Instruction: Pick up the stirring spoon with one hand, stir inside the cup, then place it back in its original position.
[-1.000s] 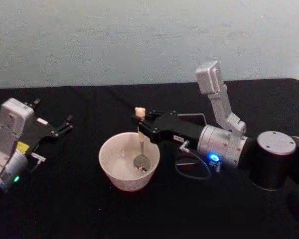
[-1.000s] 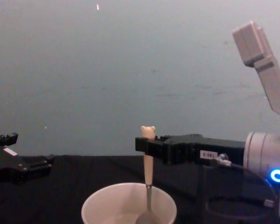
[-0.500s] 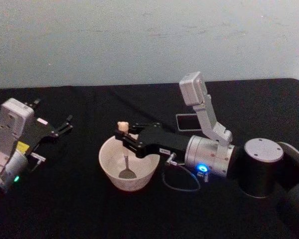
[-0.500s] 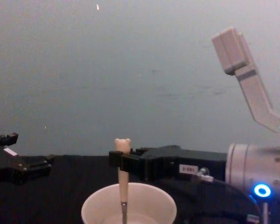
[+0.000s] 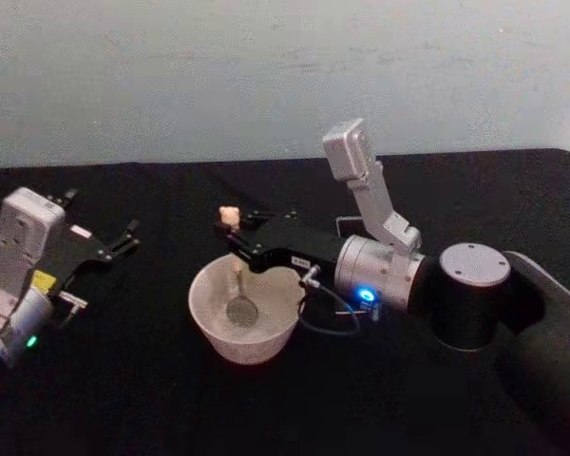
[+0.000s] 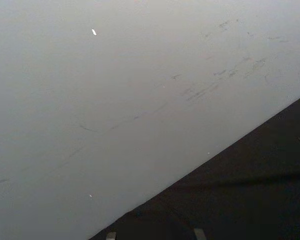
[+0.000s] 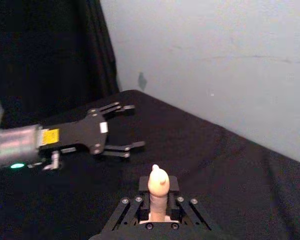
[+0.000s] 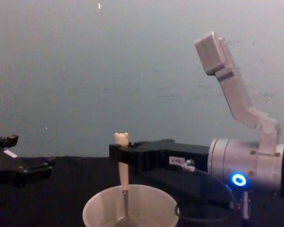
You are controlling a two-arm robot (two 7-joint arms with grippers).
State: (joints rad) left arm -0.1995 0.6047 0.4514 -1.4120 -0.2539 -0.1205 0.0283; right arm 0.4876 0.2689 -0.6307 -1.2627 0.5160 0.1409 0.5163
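black cloth (image 5: 171,399) covers the whole table, matte and unmarked, and it runs back to a pale grey-blue wall (image 5: 171,76) with a few faint scuffs. in the right wrist view a black curtain (image 7: 50,50) hangs where the wall ends.

the wide round cream-white cup (image 5: 247,344) stands on the cloth near the table's middle, toward 7 o'clock. the right gripper (image 5: 234,236) reaches in level from 3 o'clock, over the cup's far rim. its black fingers (image 7: 176,201) are pinched on the beige handle of the slim bear-topped stirring spoon (image 5: 237,285). the spoon hangs nearly upright, its thin metal shaft running down inside the cup and its round shiny bowl low near the bottom.

the left gripper (image 5: 131,236) rests at 9 o'clock, well apart from the cup, its fingers spread wide with nothing between them.

the dark grey square-sided holder (image 5: 347,228) lies at 2 o'clock from the cup. the right arm's grey wrist mount hides most of it, so just a corner shows. in the chest view the cup's base (image 8: 94,215) is cut off at the lower edge and the spoon's bowl is hard to make out behind the rim. whether the bowl touches the cup's floor cannot be told.
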